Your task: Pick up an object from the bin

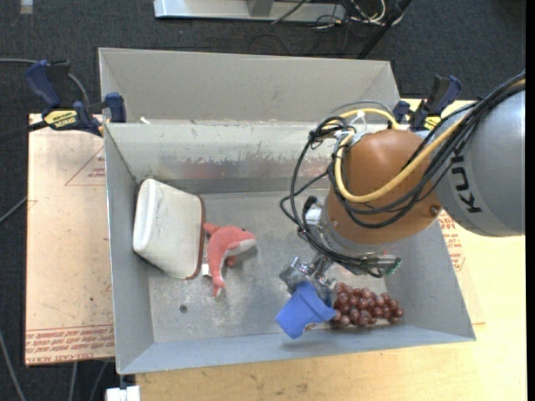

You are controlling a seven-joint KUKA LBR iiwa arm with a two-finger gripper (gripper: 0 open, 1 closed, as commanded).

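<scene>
Your claw (306, 276) hangs lower right, just above the blue piece (301, 313) beside the dark grapes (365, 306); its opening you cannot tell.

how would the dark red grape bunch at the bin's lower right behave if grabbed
The grape bunch is many small round beads joined, so it probably droops rather than lifting stiffly. Its rounded surfaces may slip. Lying as a cluster beside the blue piece, it seems unlikely to roll.
</scene>
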